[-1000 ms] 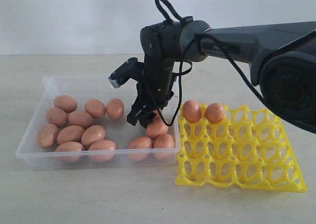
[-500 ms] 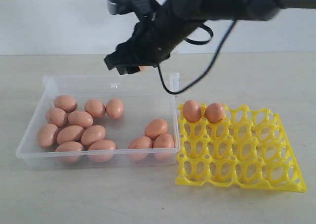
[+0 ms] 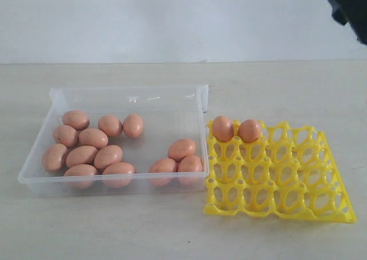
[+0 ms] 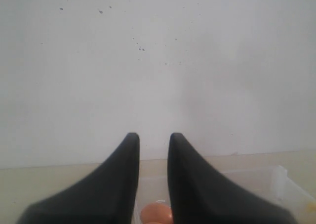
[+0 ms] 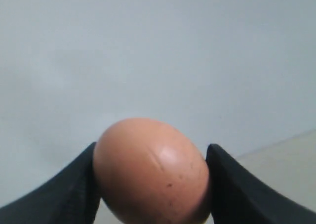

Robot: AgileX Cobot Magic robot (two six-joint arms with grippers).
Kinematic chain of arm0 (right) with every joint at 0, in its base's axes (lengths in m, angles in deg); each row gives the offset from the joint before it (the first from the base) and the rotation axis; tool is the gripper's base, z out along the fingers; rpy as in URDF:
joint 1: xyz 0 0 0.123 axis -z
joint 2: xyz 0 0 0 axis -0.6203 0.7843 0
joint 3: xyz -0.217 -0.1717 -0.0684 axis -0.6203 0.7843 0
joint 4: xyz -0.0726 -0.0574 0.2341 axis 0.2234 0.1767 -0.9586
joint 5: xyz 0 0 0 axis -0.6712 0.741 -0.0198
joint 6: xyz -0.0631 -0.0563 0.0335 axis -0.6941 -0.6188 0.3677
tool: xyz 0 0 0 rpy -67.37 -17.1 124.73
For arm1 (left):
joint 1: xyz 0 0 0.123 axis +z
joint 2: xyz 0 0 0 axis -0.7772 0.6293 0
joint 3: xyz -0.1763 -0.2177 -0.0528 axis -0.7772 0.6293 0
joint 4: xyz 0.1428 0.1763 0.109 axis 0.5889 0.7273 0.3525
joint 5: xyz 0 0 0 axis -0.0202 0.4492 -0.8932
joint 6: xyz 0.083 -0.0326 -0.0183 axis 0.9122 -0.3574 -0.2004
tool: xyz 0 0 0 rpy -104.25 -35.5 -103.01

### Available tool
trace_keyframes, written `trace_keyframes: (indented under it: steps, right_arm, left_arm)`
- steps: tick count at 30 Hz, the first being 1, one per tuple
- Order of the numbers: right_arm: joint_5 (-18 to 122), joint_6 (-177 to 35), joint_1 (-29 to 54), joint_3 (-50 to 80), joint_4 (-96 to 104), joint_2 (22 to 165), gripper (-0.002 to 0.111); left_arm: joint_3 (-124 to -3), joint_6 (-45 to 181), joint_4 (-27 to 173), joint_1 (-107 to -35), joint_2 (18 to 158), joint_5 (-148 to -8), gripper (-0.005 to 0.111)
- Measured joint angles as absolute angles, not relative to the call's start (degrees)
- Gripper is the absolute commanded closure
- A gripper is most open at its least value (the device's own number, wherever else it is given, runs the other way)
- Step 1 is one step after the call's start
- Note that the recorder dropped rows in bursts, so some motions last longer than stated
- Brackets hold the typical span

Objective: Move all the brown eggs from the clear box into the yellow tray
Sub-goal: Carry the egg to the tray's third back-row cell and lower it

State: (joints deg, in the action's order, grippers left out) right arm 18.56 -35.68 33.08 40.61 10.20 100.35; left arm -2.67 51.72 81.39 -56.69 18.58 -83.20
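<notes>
Clamped in the right gripper (image 5: 150, 159): one brown egg (image 5: 148, 177), pinched at both flanks, bare wall behind. Over at the left gripper (image 4: 151, 150), just a thin slit between the jaws, nothing held, aimed at the wall beyond the clear box (image 3: 54, 96). Thirteen more eggs (image 3: 93, 138) waiting in there, and two seated eggs (image 3: 223, 128) in the far-left cups of the yellow tray (image 3: 338, 217). Danger now: smooth shell, narrow pinch. Could slip out on the swing, or crack under a harder squeeze or a knock on a peg. As for pose: carried high and far right, only a dark sliver of the right arm (image 3: 351, 4) at the exterior view's top corner, well above the tray.
</notes>
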Motion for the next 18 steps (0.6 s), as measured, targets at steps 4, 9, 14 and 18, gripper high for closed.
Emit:
trace_keyframes:
  steps: [4,9,14,18]
  right_arm:
    - [-3.77,2.56,50.25,30.26,57.64,110.80,0.109]
    - [-15.15,21.23,58.57,23.78,91.94,122.73,0.109]
    - [-16.31,17.88,57.95,28.99,98.21,125.72,0.109]
    - [-13.91,10.90,54.33,32.57,97.44,125.77,0.109]
  left_arm:
    - [-2.67,51.72,81.39,-56.69,18.58,-83.20,0.085]
    - [-2.67,51.72,81.39,-56.69,18.58,-83.20,0.085]
    - [-2.67,51.72,81.39,-56.69,18.58,-83.20,0.085]
    - [-2.67,51.72,81.39,-56.69,18.58,-83.20,0.085]
